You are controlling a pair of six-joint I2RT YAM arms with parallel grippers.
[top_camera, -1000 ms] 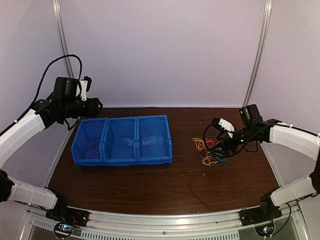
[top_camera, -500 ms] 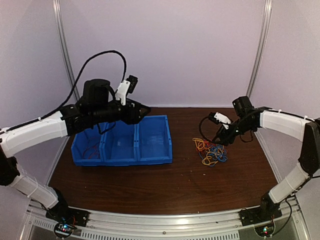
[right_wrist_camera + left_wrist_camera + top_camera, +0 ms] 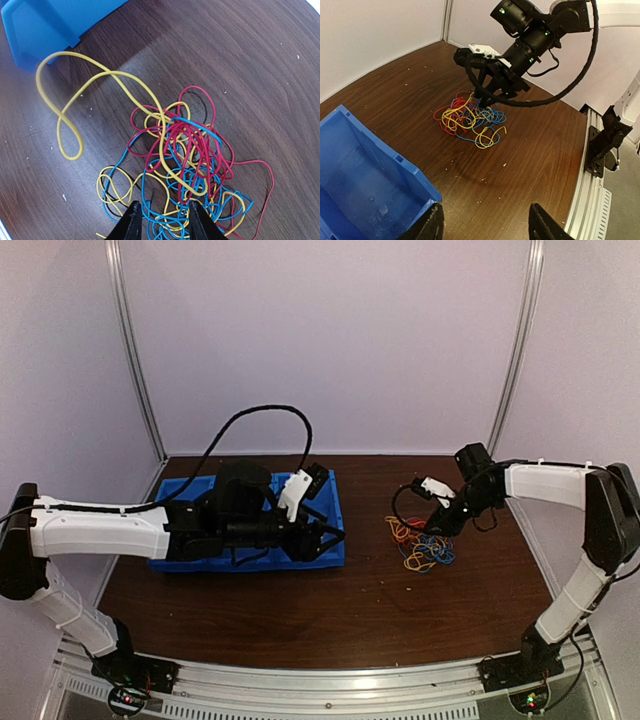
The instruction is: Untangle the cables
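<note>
Top external view: right of centre on the dark wooden tabletop (image 3: 300, 620), the cables (image 3: 420, 545), one loose heap of red, light blue and yellow-orange strands tangled together, well apart from the blue bin (image 3: 328, 485) on the left. Reaching in from the right and tipped down onto the far edge of that heap: the right claw (image 3: 440, 525). Stretched low across the bin and aimed toward the heap, but well short of it: the left claw (image 3: 335, 535).

Left wrist view: left claw set wide, only bare wood between its fingers (image 3: 432, 225). Near corner of the bin at lower left. Further ahead, the tangle flat on the wood, with the right claw's tips down at its far side.

Right wrist view: right claw drawn in to a narrow gap, fingers (image 3: 132, 220) apart and poised right at the near edge of the tangle, blue strands showing through the gap. Red and blue loops thickest at the middle of the heap. Trailing out from the knot toward the bin corner: one long yellow strand (image 3: 70, 100), bent into an open loop and arching up off the wood.
</note>
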